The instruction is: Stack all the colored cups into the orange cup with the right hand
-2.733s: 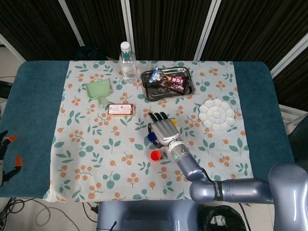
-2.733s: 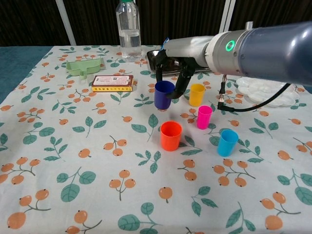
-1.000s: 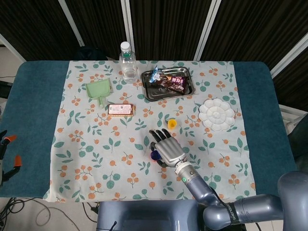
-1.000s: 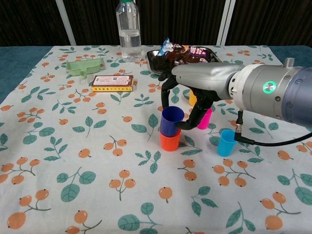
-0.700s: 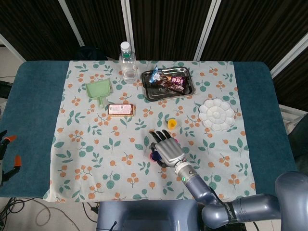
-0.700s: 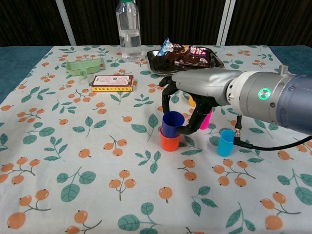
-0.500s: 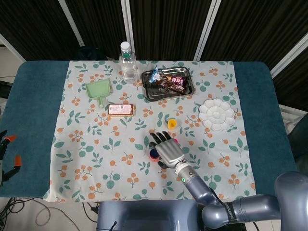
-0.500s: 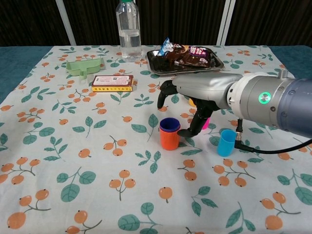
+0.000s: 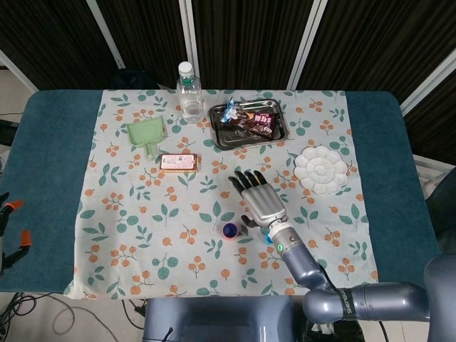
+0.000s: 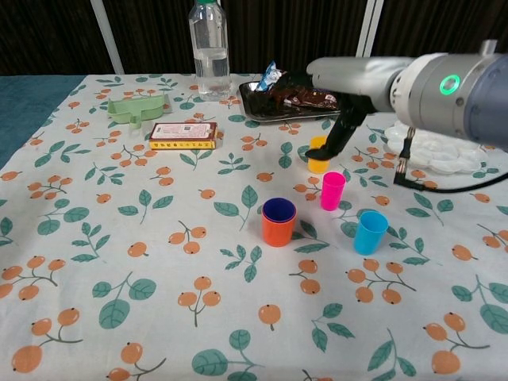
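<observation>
The bench (image 9: pixel 43 178) is spanning the middle of the head view, teal at both sides with a leaf-and-orange patterned cloth (image 10: pixel 119 270) lying across its middle. The right arm (image 10: pixel 444 87) is coming in from the upper right of the chest view, and the right hand (image 9: pixel 258 197) is hovering above the centre of the cloth, fingers spread and released, gripping nothing. In the chest view its fingertips (image 10: pixel 315 148) are hanging right at the yellow cup (image 10: pixel 318 158); contact cannot be told. The left hand is at the far left edge of the head view.

Along the top edge, the water bottle (image 10: pixel 209 49) is standing upright, and just right of it the steel tray (image 9: pixel 246 125) is carrying snack packets (image 9: pixel 253 120). The white paint palette (image 9: pixel 321 169) is lying at the right, the green dustpan (image 10: pixel 136 109) at the upper left, and the orange box (image 10: pixel 183 135) just below it.

Now the cups: the orange cup (image 10: pixel 278 225) is standing at the chest view's centre with the dark blue cup (image 10: pixel 279 209) nested inside. The light blue cup (image 10: pixel 371 232) is standing to its right, and the pink cup (image 10: pixel 332 190) is sitting between that and the yellow one, all apart.
</observation>
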